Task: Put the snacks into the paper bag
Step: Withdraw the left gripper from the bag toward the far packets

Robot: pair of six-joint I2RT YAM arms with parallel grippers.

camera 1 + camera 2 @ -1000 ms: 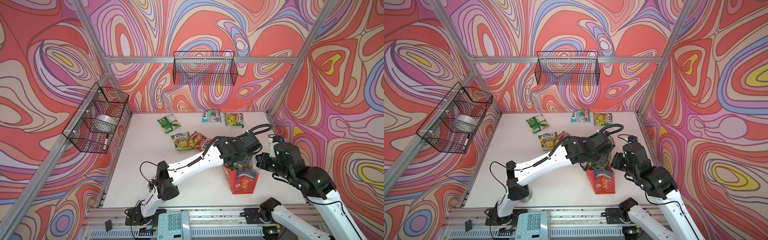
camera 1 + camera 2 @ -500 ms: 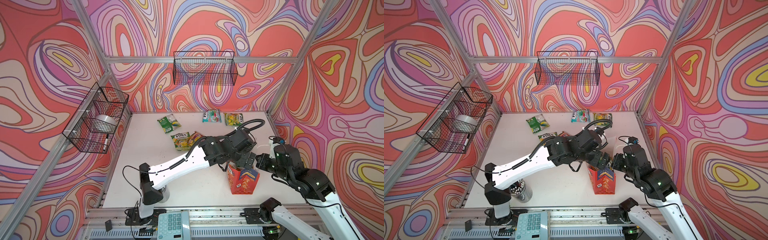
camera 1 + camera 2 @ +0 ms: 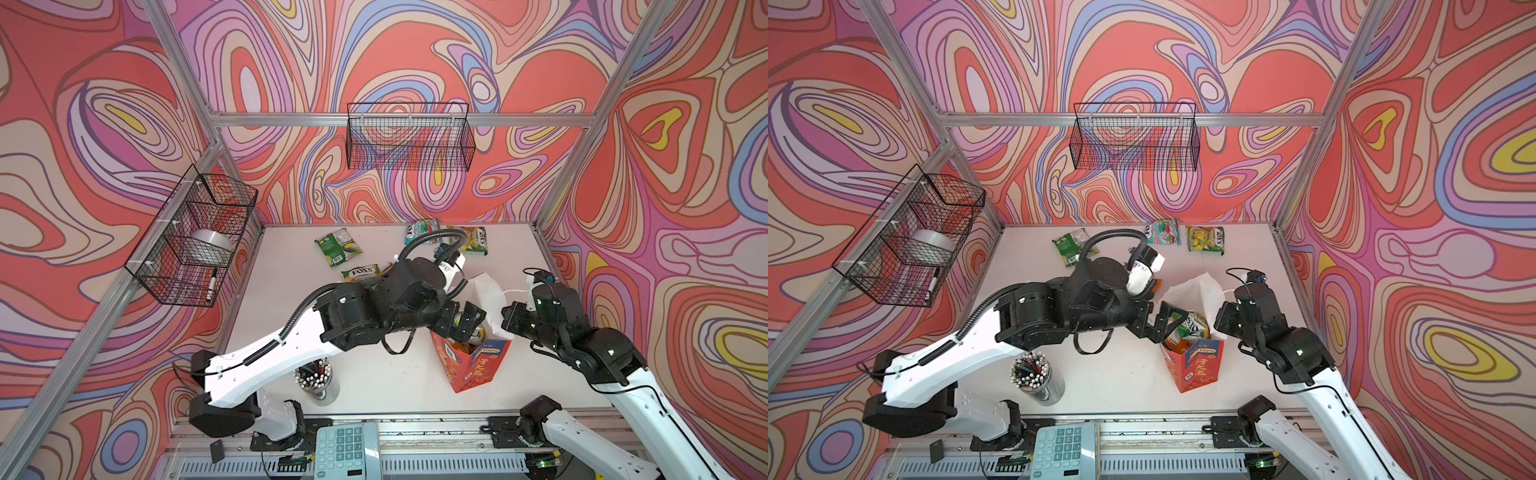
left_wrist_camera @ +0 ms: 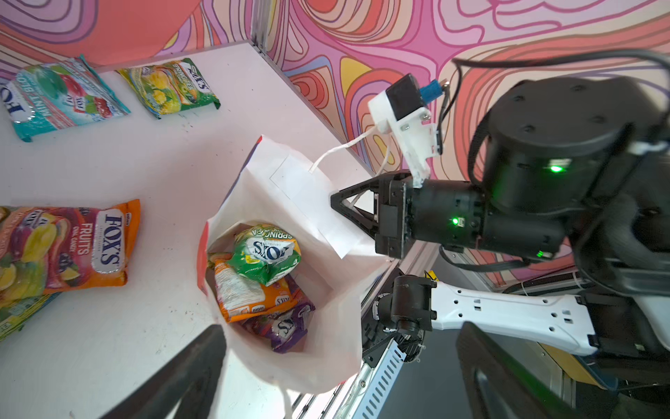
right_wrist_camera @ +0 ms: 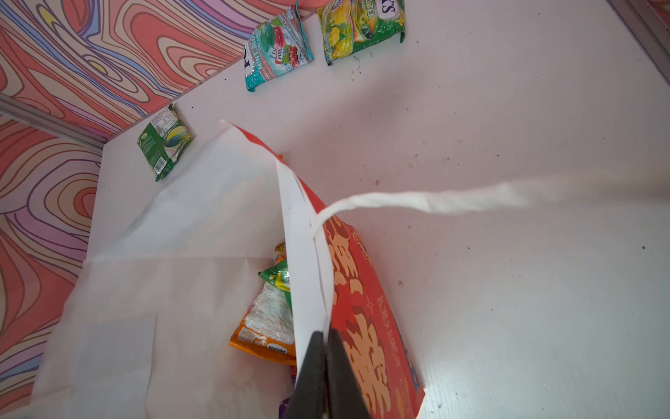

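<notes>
Three glossy candy pouches (image 4: 253,286) sit inside the red-orange paper bag (image 4: 319,203); left gripper (image 3: 467,326) spread above, right gripper (image 5: 323,337) pinching its rim.

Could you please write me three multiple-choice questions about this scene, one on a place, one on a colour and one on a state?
1. Where does the teal pouch lie?
A. Inside the paper bag
B. On the table near the back wall
C. Between the jaws of the left gripper

2. What colour is the topmost pouch in the paper bag?
A. Green
B. Teal
C. Purple

3. How is the right gripper?
A. Open over the table
B. Shut on a pouch
C. Shut on the paper bag's wall

Answers:
1 B: it lies flat by the back wall beside a yellow-green pouch, and the open left gripper holds nothing.
2 A: the left wrist view shows it green, over an orange pouch and a purple pouch.
3 C: the right wrist view shows its jaws pinching the wall's edge.
</notes>
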